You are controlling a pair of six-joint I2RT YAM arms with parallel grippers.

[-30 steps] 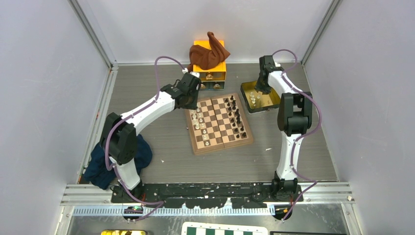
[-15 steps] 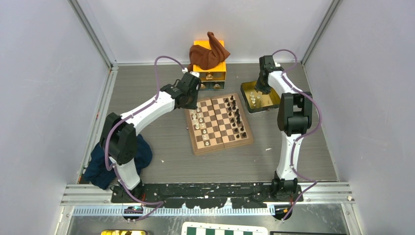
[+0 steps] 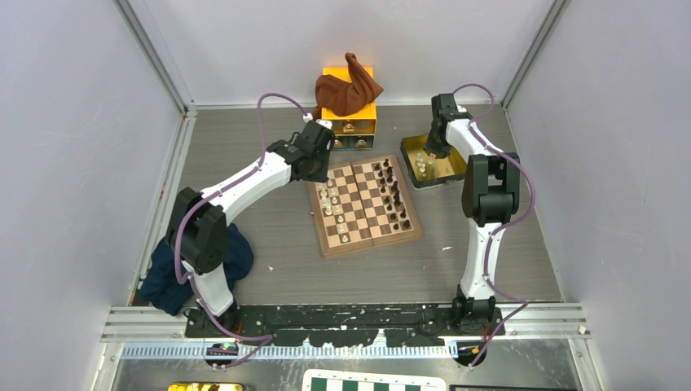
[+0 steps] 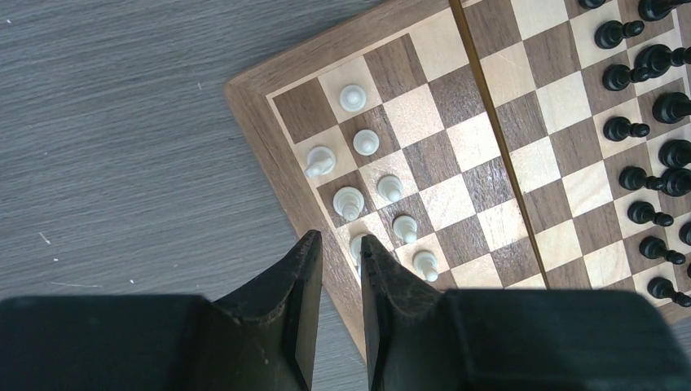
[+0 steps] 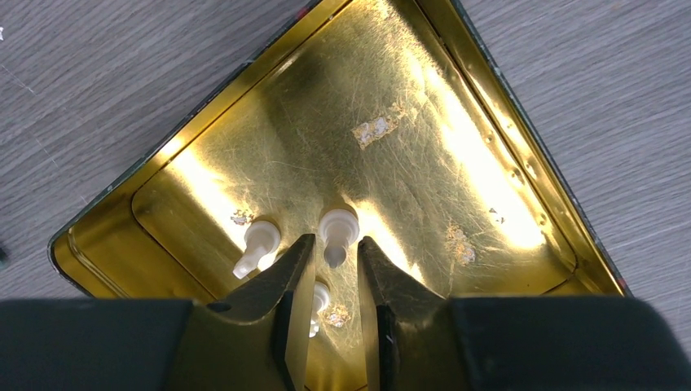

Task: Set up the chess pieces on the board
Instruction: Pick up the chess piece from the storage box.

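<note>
grey wood-grain counter (image 3: 293, 261) between pale walls. near its middle, the board (image 3: 364, 208), lying slightly askew, light wood border all round. dark chess pieces (image 3: 394, 195) crowded in two columns along its right side in the top view; white chess pieces (image 4: 366, 142) along its left side, their two columns only partly filled.

left hand (image 4: 338, 244) over the board's white-side border, fingers a narrow slit apart. grips nothing; one white piece half hidden beside a fingertip (image 4: 371, 248).

right hand (image 5: 336, 241) low inside a gold tin (image 5: 456, 155) just beside the board's far right corner. slightly open and closing, fingertips flanking an upright white piece (image 5: 337, 226), contact impossible to tell. two more white pieces in the tin: one (image 5: 259, 244) tilted just beside a finger, one (image 5: 319, 297) partly hidden between the fingers.

at the back, orange box (image 3: 363, 114) with brown cloth (image 3: 346, 85) draped on top. dark blue cloth (image 3: 167, 277) by the left arm's base. green-and-white checkered board (image 3: 371, 380) at the near edge, beyond the arm bases.
</note>
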